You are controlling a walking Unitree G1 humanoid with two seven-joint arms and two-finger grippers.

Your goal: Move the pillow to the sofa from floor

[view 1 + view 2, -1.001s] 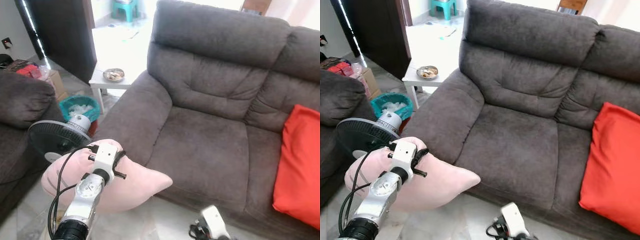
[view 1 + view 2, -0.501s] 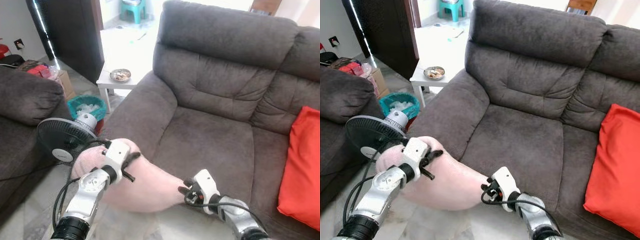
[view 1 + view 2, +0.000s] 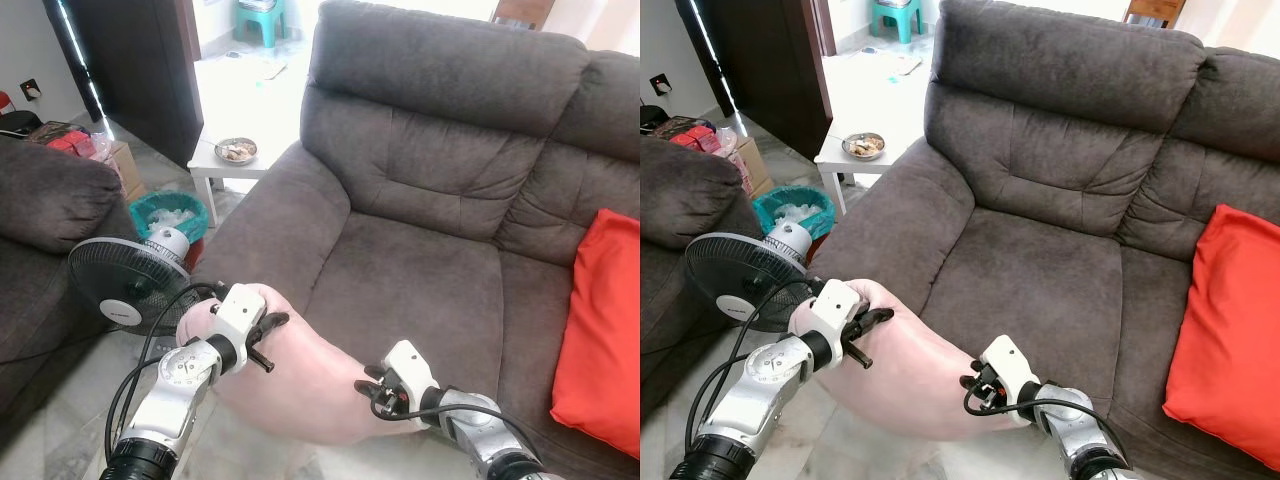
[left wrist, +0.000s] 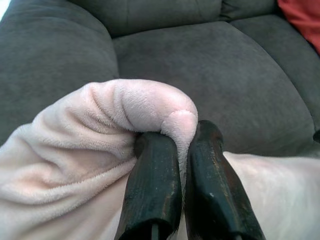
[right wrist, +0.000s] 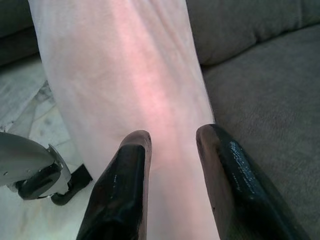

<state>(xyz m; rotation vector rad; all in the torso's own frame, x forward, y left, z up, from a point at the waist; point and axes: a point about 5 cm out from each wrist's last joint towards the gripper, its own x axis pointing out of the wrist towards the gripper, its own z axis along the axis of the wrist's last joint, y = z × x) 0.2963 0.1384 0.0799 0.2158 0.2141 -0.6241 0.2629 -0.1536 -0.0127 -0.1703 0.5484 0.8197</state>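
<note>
While carried off the floor just in front of the grey sofa point(image 3: 430, 270): pale pink plush pillow point(image 3: 902, 372), sagging between both tools, level with the front edge of the left seat cushion and beside the sofa's left armrest. Left tool point(image 4: 186, 150): fingers pressed nearly together, pinching a rolled fold of the pillow's upper left corner; also seen in the head views at the end of the silver left arm point(image 3: 170, 395), near the armrest. Right tool point(image 5: 172, 137): fingers parted and straddling the pillow's smooth pink side, fabric bulging between them; whether firmly gripped or merely resting against it, cannot tell; placed at the pillow's right end, close to the seat front, on the right arm point(image 3: 1065, 420). On the sofa, right seat: red cushion point(image 3: 600, 330), propped upright against the backrest, well apart from the pillow. On the floor left of the armrest: dark standing fan point(image 3: 125, 283), tilted, just behind the left arm; teal basket point(image 3: 165, 212) with white contents behind the fan. Beyond the armrest: small white table point(image 3: 232, 160) bearing a shallow dish point(image 3: 235, 150). Far left: second dark grey sofa point(image 3: 45, 215). Background: dark doorway, bright tiled floor, teal stool point(image 3: 255, 15).
</note>
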